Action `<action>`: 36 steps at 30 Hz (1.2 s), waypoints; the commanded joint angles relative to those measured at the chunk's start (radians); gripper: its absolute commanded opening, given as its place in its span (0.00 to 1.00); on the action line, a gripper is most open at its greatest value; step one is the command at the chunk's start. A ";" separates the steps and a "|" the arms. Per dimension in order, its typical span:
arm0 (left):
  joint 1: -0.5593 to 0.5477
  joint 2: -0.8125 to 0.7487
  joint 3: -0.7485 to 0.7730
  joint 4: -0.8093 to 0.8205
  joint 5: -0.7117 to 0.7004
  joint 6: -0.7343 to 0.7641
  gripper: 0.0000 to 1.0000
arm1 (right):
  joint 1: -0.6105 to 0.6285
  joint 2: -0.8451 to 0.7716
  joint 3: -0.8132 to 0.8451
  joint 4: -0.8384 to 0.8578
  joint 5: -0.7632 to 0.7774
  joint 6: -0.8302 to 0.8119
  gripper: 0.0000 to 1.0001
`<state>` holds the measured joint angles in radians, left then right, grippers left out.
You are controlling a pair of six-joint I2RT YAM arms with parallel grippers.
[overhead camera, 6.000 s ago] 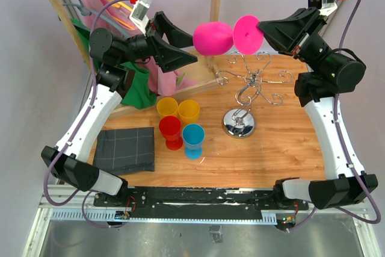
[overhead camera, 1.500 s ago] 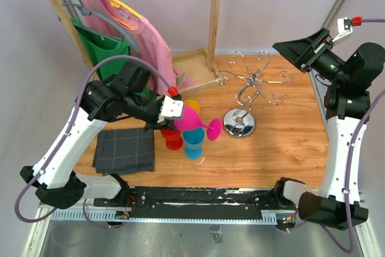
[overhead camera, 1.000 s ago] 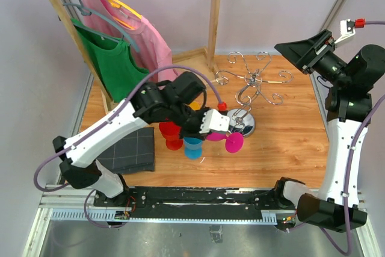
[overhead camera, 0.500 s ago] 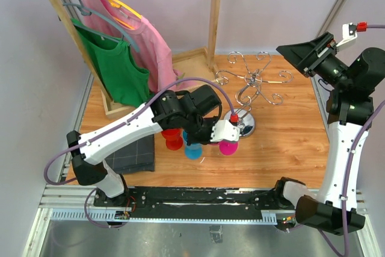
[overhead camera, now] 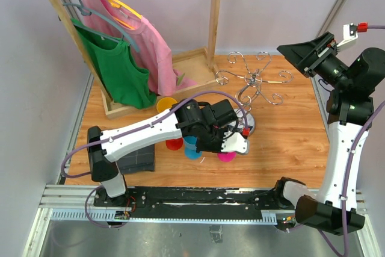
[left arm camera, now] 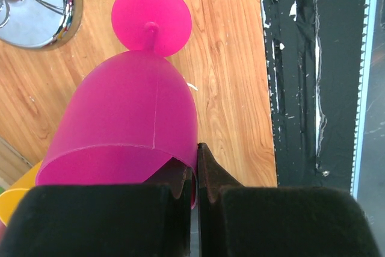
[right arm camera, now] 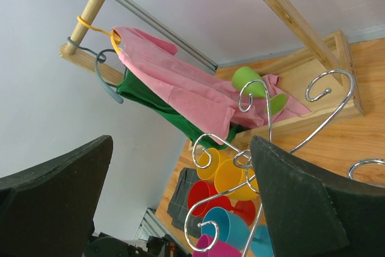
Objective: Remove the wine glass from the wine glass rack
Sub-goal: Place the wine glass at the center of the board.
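My left gripper [left arm camera: 195,164] is pinched nearly closed on the rim of the pink wine glass [left arm camera: 129,118], the thin wall of the bowl caught between my fingers. The glass points away from me, stem and round foot toward the table [left arm camera: 231,58], just beside the mirrored base of the wine glass rack [left arm camera: 36,22]. I cannot tell whether the foot touches the wood. My right gripper [right arm camera: 180,203] hangs high with its jaws spread wide, holding nothing, looking down on the rack's curled hooks, which carry no glass. So the main part looks done: the glass is off the rack. What seems left is standing it down and letting go.
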<state>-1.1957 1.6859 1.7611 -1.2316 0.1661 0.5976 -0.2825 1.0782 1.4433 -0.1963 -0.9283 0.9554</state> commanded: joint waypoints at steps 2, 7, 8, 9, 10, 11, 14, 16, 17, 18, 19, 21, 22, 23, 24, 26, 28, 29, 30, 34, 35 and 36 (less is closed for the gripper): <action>-0.021 0.043 0.004 0.010 -0.036 -0.004 0.00 | -0.018 -0.024 -0.008 -0.002 0.026 -0.003 0.99; -0.022 0.085 0.016 0.009 -0.051 0.000 0.00 | -0.019 -0.039 -0.017 -0.009 0.031 -0.003 0.98; -0.022 0.093 0.018 0.010 -0.058 0.001 0.00 | -0.019 -0.041 -0.018 -0.011 0.031 -0.003 0.98; -0.022 0.101 0.020 0.009 -0.064 0.002 0.00 | -0.018 -0.042 -0.018 -0.013 0.032 -0.003 0.99; -0.023 0.110 0.021 0.008 -0.072 0.002 0.00 | -0.019 -0.044 -0.018 -0.014 0.032 -0.002 0.99; -0.024 0.118 0.023 0.007 -0.080 0.002 0.00 | -0.019 -0.044 -0.018 -0.015 0.033 -0.001 0.99; -0.031 0.134 0.030 0.006 -0.106 -0.001 0.00 | -0.018 -0.047 -0.019 -0.015 0.033 0.000 0.98; -0.037 0.147 0.034 0.004 -0.125 -0.006 0.00 | -0.019 -0.046 -0.022 -0.016 0.034 0.001 0.99; -0.041 0.153 0.034 0.004 -0.129 -0.010 0.00 | -0.018 -0.046 -0.024 -0.015 0.034 0.002 0.99; -0.045 0.159 0.034 0.003 -0.134 -0.013 0.00 | -0.018 -0.045 -0.026 -0.015 0.033 0.002 0.99; -0.051 0.164 0.035 0.003 -0.140 -0.017 0.00 | -0.018 -0.044 -0.027 -0.015 0.033 0.002 0.99; -0.062 0.174 0.034 0.003 -0.147 -0.026 0.00 | -0.019 -0.042 -0.028 -0.015 0.031 0.002 0.99; -0.068 0.177 0.034 0.003 -0.150 -0.029 0.00 | -0.018 -0.041 -0.027 -0.015 0.030 0.001 0.99; -0.072 0.180 0.036 0.003 -0.151 -0.031 0.00 | -0.018 -0.039 -0.027 -0.015 0.030 -0.001 0.99; -0.074 0.183 0.037 0.003 -0.152 -0.031 0.00 | -0.018 -0.039 -0.029 -0.015 0.029 -0.001 0.99; -0.078 0.186 0.041 0.002 -0.156 -0.032 0.00 | -0.018 -0.038 -0.034 -0.010 0.028 0.000 0.99; -0.082 0.189 0.048 0.002 -0.162 -0.029 0.00 | -0.018 -0.037 -0.041 -0.002 0.028 0.004 0.99; -0.083 0.192 0.051 0.001 -0.165 -0.027 0.00 | -0.019 -0.037 -0.045 0.004 0.028 0.007 0.99; -0.085 0.195 0.052 0.003 -0.169 -0.024 0.00 | -0.018 -0.038 -0.049 0.009 0.028 0.009 0.99; -0.090 0.204 0.046 0.003 -0.181 -0.016 0.00 | -0.018 -0.036 -0.050 0.012 0.025 0.007 0.99; -0.091 0.206 0.041 0.002 -0.182 -0.014 0.00 | -0.018 -0.036 -0.051 0.012 0.026 0.007 0.98; -0.092 0.207 0.039 0.003 -0.185 -0.012 0.00 | -0.018 -0.036 -0.052 0.011 0.024 0.006 0.99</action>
<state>-1.2690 1.8736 1.7821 -1.2312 0.0010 0.5758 -0.2825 1.0489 1.3987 -0.2138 -0.9058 0.9611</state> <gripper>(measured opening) 0.029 0.985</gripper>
